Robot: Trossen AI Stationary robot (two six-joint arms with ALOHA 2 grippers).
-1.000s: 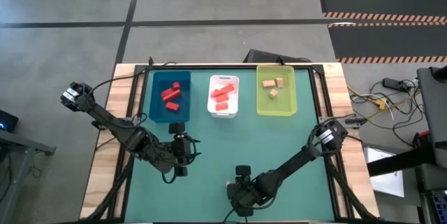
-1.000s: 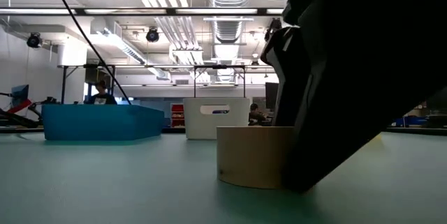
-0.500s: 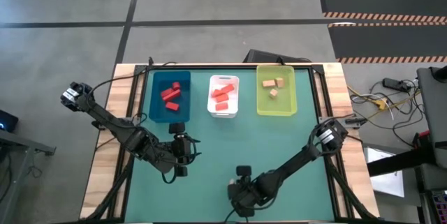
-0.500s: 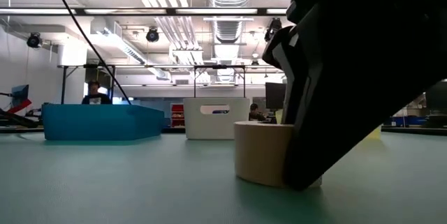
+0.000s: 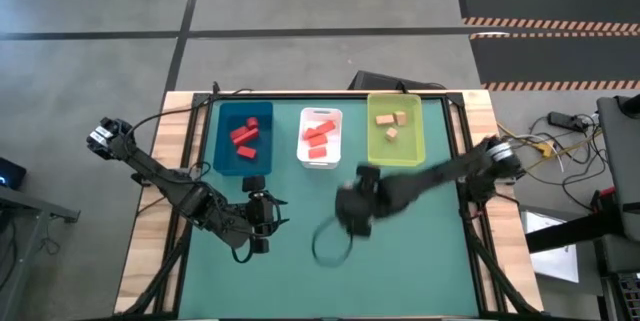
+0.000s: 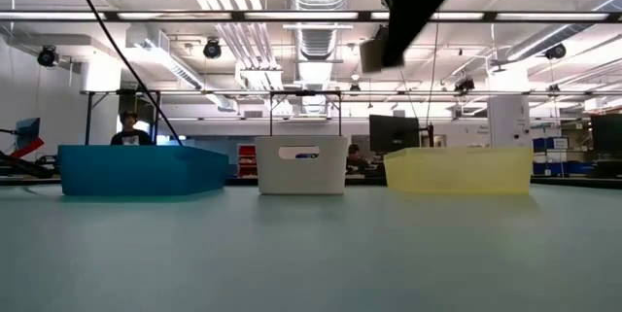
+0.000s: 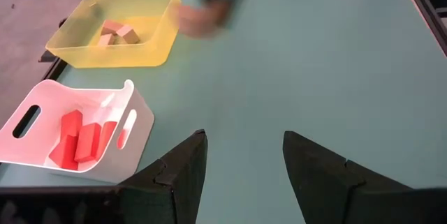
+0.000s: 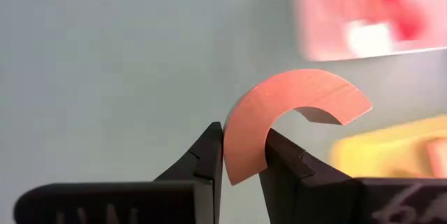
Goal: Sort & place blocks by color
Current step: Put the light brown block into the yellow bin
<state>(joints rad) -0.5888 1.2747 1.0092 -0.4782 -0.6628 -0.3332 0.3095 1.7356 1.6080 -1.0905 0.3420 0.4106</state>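
From overhead I have the left gripper [image 5: 256, 229] parked high over the green worktop [image 5: 300, 281], just short of the blue tray [image 5: 222, 151]; its fingers [image 7: 180, 172] stand apart with nothing between them, which its own wrist camera shows plainly.

The blue tray holds a few red blocks [image 5: 243, 137]. Next along, the white tray [image 5: 336, 146] holds red bricks [image 5: 318, 139] too, lying roughly crosswise in the tray. The yellow-green tray [image 5: 415, 151] at the far right has tan blocks [image 5: 392, 121] in it.

My right gripper [image 5: 352, 206] is up off the worktop, in the middle area below the white and yellow-green trays, and blurred in the overhead view, so from there I cannot make out what it carries. The right wrist camera settles it: the fingers [image 8: 208, 155] are clamped on one leg of the tan arch piece [image 8: 279, 116]. The gripped leg runs straight out along the fingers, and the curve bends over to one side, its free end pointing back down, clear of everything.

The low camera shows the three trays standing in a row on the far side of the worktop and the right arm only as a dark shape overhead; the arch itself I cannot pick out there. The left wrist camera catches it only as a tan smear [image 7: 201, 16] beside the yellow-green tray. A person [image 6: 128, 129] is visible in the room behind the blue tray.
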